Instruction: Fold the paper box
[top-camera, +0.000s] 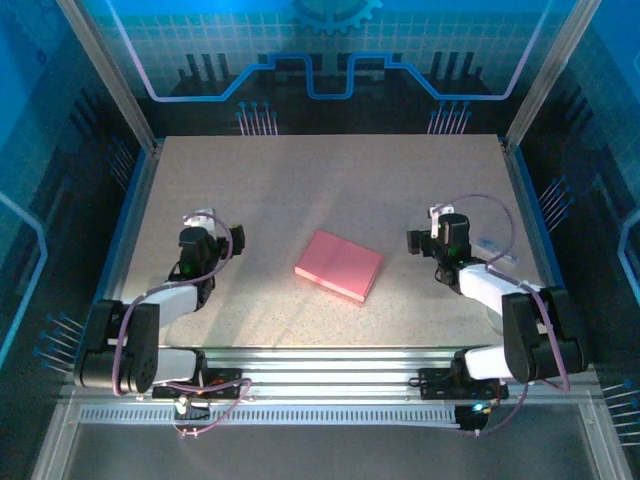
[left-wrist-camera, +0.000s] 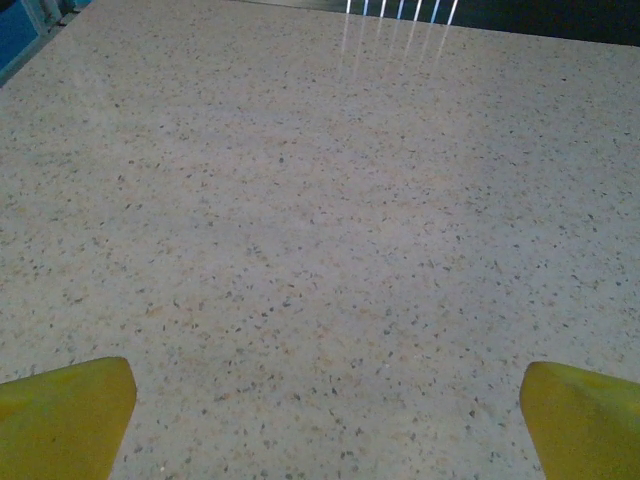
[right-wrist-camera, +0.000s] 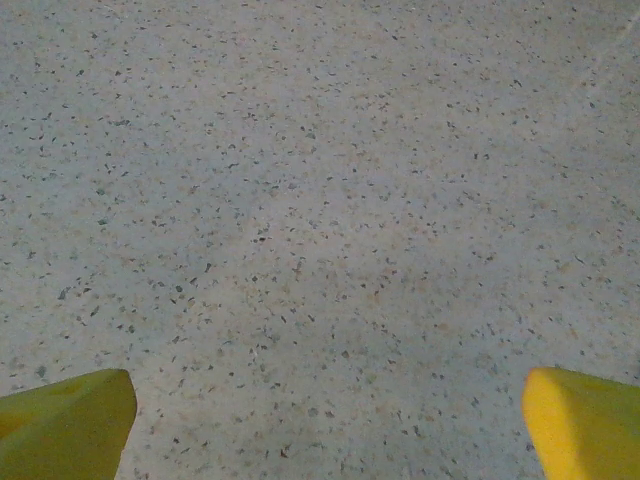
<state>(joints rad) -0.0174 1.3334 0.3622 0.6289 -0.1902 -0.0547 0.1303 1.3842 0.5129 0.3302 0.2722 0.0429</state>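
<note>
the yellow fingers (left-wrist-camera: 62, 418) of the left gripper (left-wrist-camera: 325, 425) sit at the two bottom corners of the left wrist view, far apart from each other, with nothing between them except the speckled table (left-wrist-camera: 320, 200). in the right wrist view it is the same: the right gripper (right-wrist-camera: 325, 425) has its yellow fingers (right-wrist-camera: 585, 425) spread wide over bare speckled surface, holding nothing.

from the top camera, both arms reach forward from their bases at the near edge, the left one on the left part of the table and the right one on the right part. the paper box (top-camera: 340, 264) lies about in the middle of the table, between the two grippers and well apart from each. it looks like a flat pink rectangle, turned a little at an angle; maybe it is folded flat, but creases and flaps are too small to see from here.
</note>
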